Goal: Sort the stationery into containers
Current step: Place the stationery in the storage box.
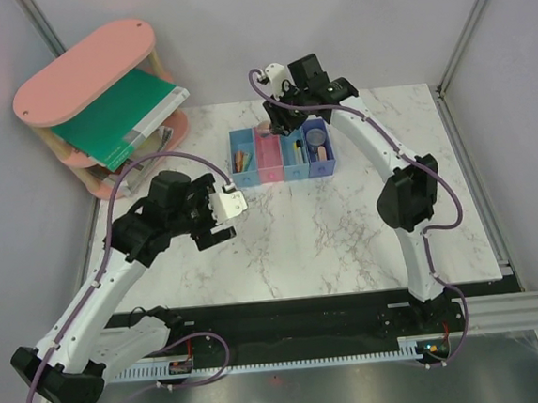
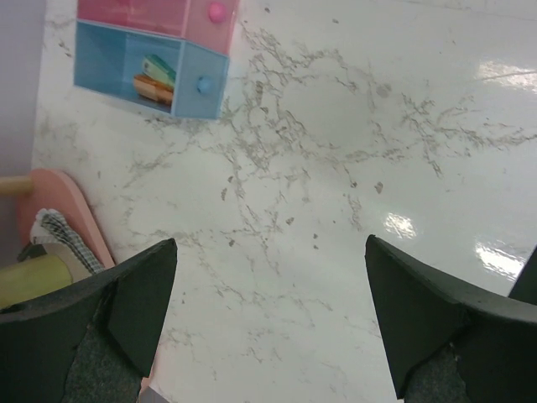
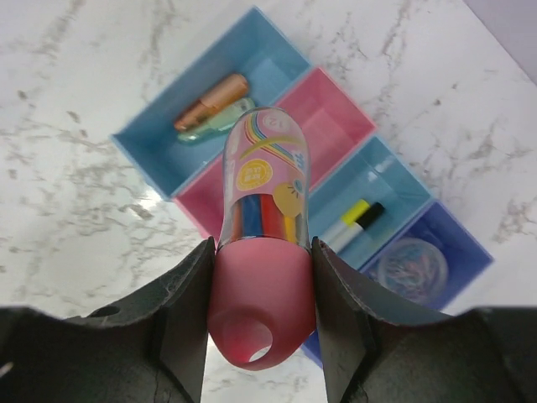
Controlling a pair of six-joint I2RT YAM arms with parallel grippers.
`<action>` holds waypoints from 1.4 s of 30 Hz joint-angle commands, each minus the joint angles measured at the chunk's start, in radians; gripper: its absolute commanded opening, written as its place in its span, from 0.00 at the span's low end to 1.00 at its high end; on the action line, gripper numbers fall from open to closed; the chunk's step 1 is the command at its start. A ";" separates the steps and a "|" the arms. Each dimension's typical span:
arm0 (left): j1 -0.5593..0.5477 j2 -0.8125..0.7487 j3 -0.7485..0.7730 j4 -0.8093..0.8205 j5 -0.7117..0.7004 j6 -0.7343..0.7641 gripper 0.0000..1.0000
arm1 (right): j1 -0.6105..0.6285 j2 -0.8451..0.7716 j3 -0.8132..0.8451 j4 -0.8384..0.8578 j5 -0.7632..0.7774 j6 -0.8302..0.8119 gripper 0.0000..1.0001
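Note:
The row of four bins stands at the table's back middle: light blue, pink, light blue, dark blue. My right gripper hovers over it, shut on the pink stubby cylinder, which has a clear patterned cap and points at the pink bin. The left light blue bin holds an orange stick and a mint-green capsule. The other light blue bin holds the black-and-white pen and yellow stick. The purple disc lies in the dark blue bin. My left gripper is open and empty over bare marble.
The pink oval-topped shelf with the large green book stands at the back left; its base is close to my left finger. The grey enclosure walls and a metal post bound the table.

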 commanded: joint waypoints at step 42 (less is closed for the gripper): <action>0.006 0.028 0.113 -0.197 0.077 -0.085 1.00 | 0.235 0.020 -0.270 0.195 0.525 -0.493 0.67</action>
